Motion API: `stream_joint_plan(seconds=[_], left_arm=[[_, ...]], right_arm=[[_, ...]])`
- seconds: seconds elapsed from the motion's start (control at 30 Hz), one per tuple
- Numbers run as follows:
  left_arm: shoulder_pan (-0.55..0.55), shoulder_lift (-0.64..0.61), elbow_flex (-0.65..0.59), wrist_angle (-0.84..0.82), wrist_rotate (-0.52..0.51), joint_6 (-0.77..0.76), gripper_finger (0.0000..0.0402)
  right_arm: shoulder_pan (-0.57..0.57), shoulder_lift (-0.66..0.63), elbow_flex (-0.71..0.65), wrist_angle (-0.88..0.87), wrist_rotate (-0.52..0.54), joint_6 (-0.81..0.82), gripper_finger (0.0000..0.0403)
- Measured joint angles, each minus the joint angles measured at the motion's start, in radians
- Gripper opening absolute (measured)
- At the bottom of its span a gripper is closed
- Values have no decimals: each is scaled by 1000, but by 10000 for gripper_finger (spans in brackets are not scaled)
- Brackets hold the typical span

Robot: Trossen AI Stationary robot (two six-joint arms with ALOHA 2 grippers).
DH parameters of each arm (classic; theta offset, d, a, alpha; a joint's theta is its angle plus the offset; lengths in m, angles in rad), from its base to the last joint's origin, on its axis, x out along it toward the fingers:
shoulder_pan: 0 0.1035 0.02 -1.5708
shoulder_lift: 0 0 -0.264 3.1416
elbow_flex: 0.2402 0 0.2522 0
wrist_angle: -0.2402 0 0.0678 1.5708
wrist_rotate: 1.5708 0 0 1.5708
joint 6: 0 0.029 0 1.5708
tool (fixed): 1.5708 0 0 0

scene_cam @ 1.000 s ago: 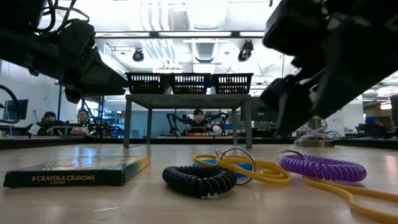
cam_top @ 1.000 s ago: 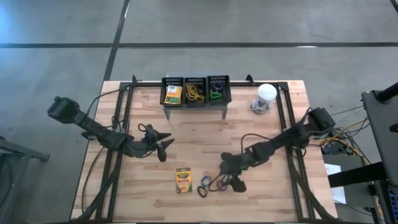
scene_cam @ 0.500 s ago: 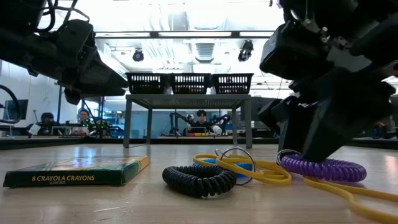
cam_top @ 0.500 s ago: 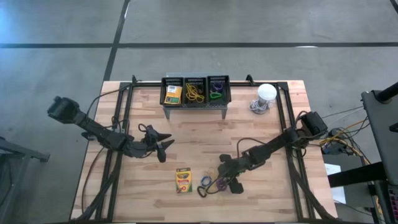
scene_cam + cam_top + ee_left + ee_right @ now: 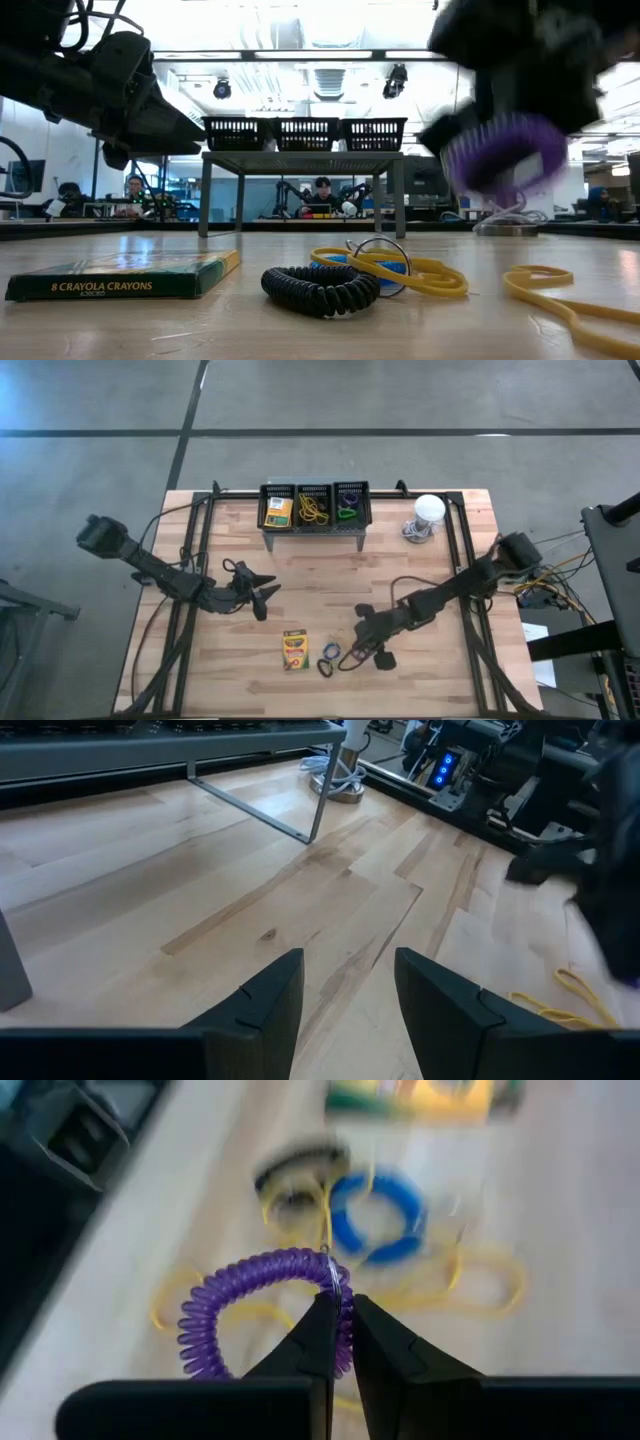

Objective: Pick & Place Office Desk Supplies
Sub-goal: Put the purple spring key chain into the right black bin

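Observation:
My right gripper [image 5: 362, 648] is shut on a purple coiled elastic loop [image 5: 258, 1312] and holds it above the near middle of the table; the loop also shows in the low view [image 5: 505, 155]. On the table below lie a black coiled loop [image 5: 320, 288], a blue loop [image 5: 378, 1218], yellow rubber bands [image 5: 400, 270] and a flat yellow-and-green crayon box [image 5: 294, 649]. My left gripper [image 5: 265, 596] is open and empty above the table's left middle; its fingers show apart in the left wrist view [image 5: 347, 975]. My right gripper pinches one side of the purple loop's coil [image 5: 336, 1292] between its two fingers. The fingers slant down from the table's right side. The loop is lifted clear of the table and sticks out from the fingertips.
A grey metal stand [image 5: 314, 532] at the far middle carries three black baskets [image 5: 314, 507] with a crayon box, yellow bands and loops inside. A white dome-shaped object [image 5: 429, 510] sits at the far right. Another yellow band [image 5: 550, 290] lies near the right.
My right gripper has come down onto the purple loop, taken hold of it and risen. The loop, which lay on the table beside the yellow bands, now hangs clear above them. The other loops, the bands and the crayon box have stayed where they were.

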Motion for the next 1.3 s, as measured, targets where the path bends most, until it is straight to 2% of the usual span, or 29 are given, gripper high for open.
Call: stream_joint_plan(seconds=[0.13,0.27,0.4,0.6,0.67,0.8,0.93,1.03,1.3], left_arm=[[-1,0,0,-3,-1,2,163],[-1,0,0,-2,-7,34,163],[-1,0,0,-2,-49,54,163],[0,0,0,0,-162,119,163],[3,0,0,0,-220,138,163],[22,0,0,0,-270,143,163],[39,0,0,0,-270,139,163],[43,0,0,0,-270,135,163],[44,0,0,3,-266,111,163]], right_arm=[[-2,-126,1,-52,131,-45,19],[-32,-266,1,-67,349,-114,19],[-89,-369,1,-65,512,-207,18],[-264,-436,1,22,859,-360,18],[-349,-432,1,101,926,-425,18],[-521,-390,4,232,875,-521,19],[-652,-333,71,186,746,-508,26],[-713,-274,152,51,669,-487,36],[-738,-159,392,-348,664,-441,86]])
